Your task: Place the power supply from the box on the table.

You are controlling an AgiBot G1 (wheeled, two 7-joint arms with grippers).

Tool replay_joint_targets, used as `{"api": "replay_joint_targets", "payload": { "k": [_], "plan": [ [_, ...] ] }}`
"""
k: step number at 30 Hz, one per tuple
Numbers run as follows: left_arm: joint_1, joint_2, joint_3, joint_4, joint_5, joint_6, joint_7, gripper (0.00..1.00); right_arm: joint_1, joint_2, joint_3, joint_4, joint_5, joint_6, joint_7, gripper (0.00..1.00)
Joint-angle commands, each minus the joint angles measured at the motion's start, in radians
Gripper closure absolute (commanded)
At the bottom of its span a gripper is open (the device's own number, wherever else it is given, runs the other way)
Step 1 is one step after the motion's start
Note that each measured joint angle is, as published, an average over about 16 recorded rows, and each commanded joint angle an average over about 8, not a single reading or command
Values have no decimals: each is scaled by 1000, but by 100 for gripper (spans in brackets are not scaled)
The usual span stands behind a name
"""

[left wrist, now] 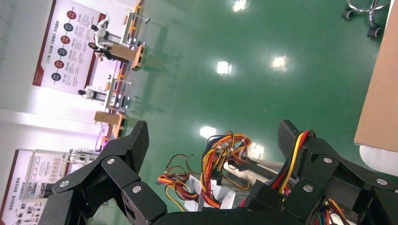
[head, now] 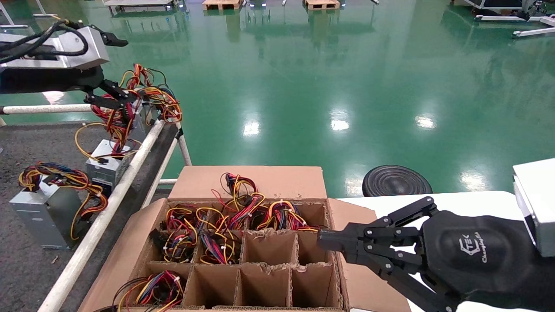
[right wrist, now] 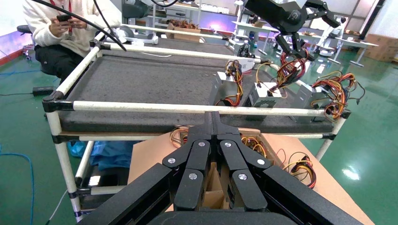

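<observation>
The power supply (head: 107,164) stands on the dark grey table (head: 26,143) near its white rail, and also shows in the left wrist view (left wrist: 213,192). Its red and yellow wire bundle (head: 115,117) rises to my left gripper (head: 123,69), which hangs above it, open. The wires lie over one finger (left wrist: 295,145); the other finger (left wrist: 133,140) is bare. The box (head: 260,182) sits below, with wired units in its back and left cells. My right gripper (head: 323,240) is shut and empty above the box's right edge.
Two more grey units (head: 39,212) (head: 145,119) stand on the table. The white rail (head: 108,208) runs between table and box. A white tabletop (head: 468,201) and a black round stool (head: 394,180) lie right. A seated person (right wrist: 61,28) is beyond the table.
</observation>
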State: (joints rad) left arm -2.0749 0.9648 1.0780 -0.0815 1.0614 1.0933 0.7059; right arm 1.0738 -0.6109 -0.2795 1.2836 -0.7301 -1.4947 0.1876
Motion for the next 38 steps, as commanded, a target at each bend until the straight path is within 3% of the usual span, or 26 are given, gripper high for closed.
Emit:
{"api": "replay_joint_targets", "payload": {
  "k": [1, 20, 38],
  "plan": [
    [-1, 1, -1, 2, -1, 3, 2, 0, 0, 0, 0, 0, 0, 0, 0, 100],
    [35, -42, -7, 44, -8, 5, -22, 0, 0, 0, 0, 0, 0, 0, 0, 100],
    [102, -88, 34, -16, 7, 50, -164, 0, 0, 0, 0, 0, 0, 0, 0, 100]
  ]
}}
